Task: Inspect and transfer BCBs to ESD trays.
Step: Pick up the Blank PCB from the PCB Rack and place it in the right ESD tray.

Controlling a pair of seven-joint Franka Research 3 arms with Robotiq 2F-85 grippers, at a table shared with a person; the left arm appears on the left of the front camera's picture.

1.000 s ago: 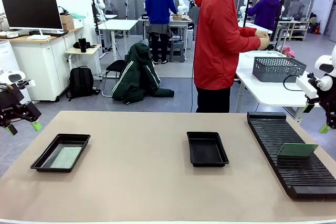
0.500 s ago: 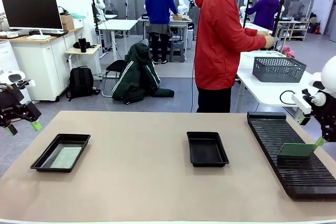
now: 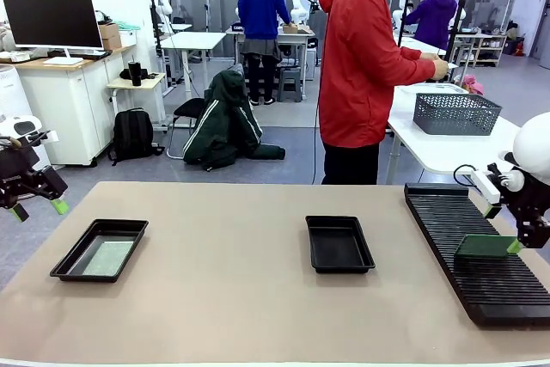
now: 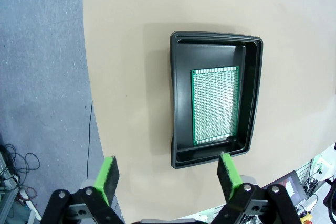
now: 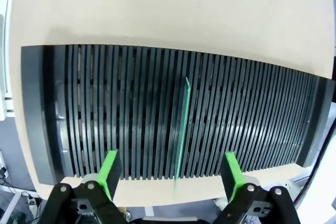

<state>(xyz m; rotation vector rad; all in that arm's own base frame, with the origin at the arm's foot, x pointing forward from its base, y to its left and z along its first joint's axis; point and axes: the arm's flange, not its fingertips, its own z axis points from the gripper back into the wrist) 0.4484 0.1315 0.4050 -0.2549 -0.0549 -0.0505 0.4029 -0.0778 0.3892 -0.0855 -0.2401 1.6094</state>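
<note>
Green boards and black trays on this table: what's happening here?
The robot's open right hand is lined up over a green board standing on edge in the slotted rack, not gripping it. Its open left hand hangs near the left tray, which holds one board. The middle tray is empty.

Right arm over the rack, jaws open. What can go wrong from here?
1. The BCB stands on edge in one slot of the rack, thin edge toward the open right gripper; an off-centre descent may strike the ribs or tip it.
2. The empty tray has a raised rim; a board set down askew could hang on it.
</note>
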